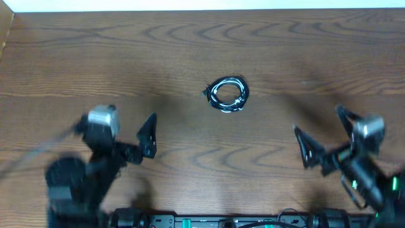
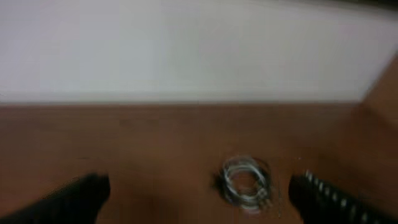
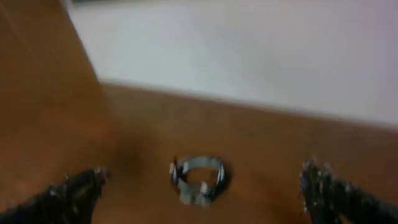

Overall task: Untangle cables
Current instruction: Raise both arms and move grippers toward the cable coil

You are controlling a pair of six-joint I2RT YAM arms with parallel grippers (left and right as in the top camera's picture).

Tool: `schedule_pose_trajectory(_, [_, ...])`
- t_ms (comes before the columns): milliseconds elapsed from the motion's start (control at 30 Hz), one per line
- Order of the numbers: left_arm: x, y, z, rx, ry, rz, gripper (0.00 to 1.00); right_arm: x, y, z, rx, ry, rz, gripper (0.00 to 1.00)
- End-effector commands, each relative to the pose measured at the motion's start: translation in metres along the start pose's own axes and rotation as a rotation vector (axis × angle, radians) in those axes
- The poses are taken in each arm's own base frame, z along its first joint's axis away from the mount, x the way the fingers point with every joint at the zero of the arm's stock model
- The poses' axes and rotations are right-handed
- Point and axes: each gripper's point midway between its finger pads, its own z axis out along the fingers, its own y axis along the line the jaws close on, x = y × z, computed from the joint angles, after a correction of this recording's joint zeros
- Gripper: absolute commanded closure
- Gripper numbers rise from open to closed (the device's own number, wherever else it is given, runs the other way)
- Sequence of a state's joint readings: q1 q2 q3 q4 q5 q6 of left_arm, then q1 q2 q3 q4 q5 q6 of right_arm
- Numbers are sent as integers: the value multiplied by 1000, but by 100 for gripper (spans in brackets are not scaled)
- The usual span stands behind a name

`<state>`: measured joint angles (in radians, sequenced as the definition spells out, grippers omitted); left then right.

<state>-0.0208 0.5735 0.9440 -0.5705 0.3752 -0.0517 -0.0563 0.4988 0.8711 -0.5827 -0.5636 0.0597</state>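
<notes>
A brown wood-grain desk (image 1: 95, 50) is stretching out to a pale wall (image 2: 186, 50). The cables (image 1: 228, 95) are lying wound in one small black-and-white coil, ahead of both sets of jaws and between them, well apart from each. The left jaws are standing spread wide and empty, and the right jaws are doing the same.

No legible text or markings.

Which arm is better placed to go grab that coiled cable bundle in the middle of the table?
Right, narrowly. Both tools are open and about equally far from the cable bundle, but the right tool has it centred between its fingers, while the left tool sees it off-centre.
</notes>
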Motion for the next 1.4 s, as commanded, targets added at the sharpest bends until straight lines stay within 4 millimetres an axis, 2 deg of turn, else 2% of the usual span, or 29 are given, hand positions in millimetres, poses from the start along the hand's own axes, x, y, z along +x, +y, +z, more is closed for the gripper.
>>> schedule_pose_trajectory(0, [-11, -30, 24, 200, 224, -71, 2, 5, -10, 38, -78, 189, 76, 1])
schedule_pose_trajectory(33, [-12, -34, 28, 226, 264, -92, 2, 7, -9, 46, -121, 232, 114, 1])
schedule_pose_trajectory(67, [-12, -44, 38, 302, 352, -156, 2, 8, 6, 61, -279, 299, 213, 1])
schedule_pose_trajectory(167, [-7, -58, 53, 432, 438, -253, 2, 11, 30, 73, -548, 370, 392, 1])
schedule_pose_trajectory(233, [1, -57, 68, 457, 485, -289, 2, 23, 28, 87, -605, 420, 463, 1])
schedule_pose_trajectory(367, [27, -41, 96, 400, 604, -399, 2, 64, 15, 118, -560, 567, 582, 1])
schedule_pose_trajectory(400, [43, -32, 112, 349, 674, -493, 2, 83, 13, 131, -542, 630, 622, 1])
schedule_pose_trajectory(433, [50, -29, 120, 333, 705, -536, 2, 92, 12, 139, -526, 658, 629, 1])
schedule_pose_trajectory(533, [71, -21, 136, 289, 793, -645, 2, 121, 0, 161, -389, 742, 701, 1])
schedule_pose_trajectory(633, [95, -15, 144, 239, 893, -744, 2, 147, -15, 183, -228, 799, 776, 1])
schedule_pose_trajectory(667, [101, -13, 148, 232, 913, -757, 2, 153, -18, 189, -199, 804, 783, 1])
schedule_pose_trajectory(800, [125, -9, 153, 198, 1006, -812, 2, 162, -23, 215, -185, 766, 739, 14])
schedule_pose_trajectory(900, [136, -5, 157, 184, 1039, -819, 2, 183, -59, 227, 68, 754, 795, 24])
schedule_pose_trajectory(967, [143, 0, 160, 157, 1051, -815, 2, 193, -70, 231, 141, 756, 809, 25])
schedule_pose_trajectory(1133, [154, 13, 162, 73, 1064, -778, 2, 207, -62, 247, 71, 768, 814, 29])
schedule_pose_trajectory(1267, [154, 15, 163, 68, 1057, -771, 2, 224, -48, 267, 18, 771, 785, 30])
schedule_pose_trajectory(1367, [154, 15, 163, 67, 1058, -771, 2, 226, -41, 279, 12, 752, 822, 32])
